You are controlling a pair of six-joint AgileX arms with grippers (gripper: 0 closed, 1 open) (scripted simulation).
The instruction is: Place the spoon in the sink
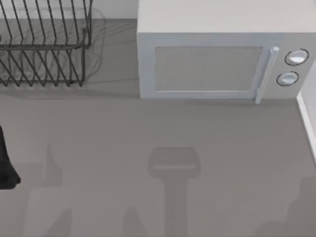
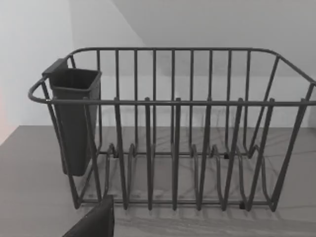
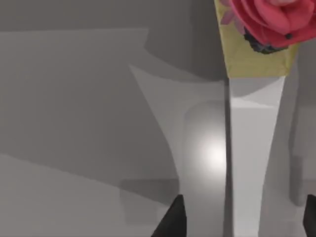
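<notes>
- Spoon: its place and long axis cannot be told.
- Right gripper [image 3: 242, 224] has its fingers spread, facing a pink flower [image 3: 266, 22], perhaps a rose.
- Left arm [image 1: 6, 165] is parked at 9 o'clock, with the dish rack [image 1: 44, 44] at 11 and the microwave [image 1: 217, 59] at 1.

Pale sink rim [image 1: 308, 118], perhaps, far right

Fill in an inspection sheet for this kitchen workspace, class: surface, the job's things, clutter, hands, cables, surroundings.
Surface: grey counter, with shadows on it.
Job's things: spoon and sink, nothing seen.
Clutter: wire dish rack at the back left with a dark cutlery holder hung on one end; white microwave, door shut, at the back.
Hands: left hand, a dark finger facing the rack; right hand, fingers apart, before a yellow pot with a pink flower.
Cables: nothing seen.
Surroundings: pale wall behind the rack.
</notes>
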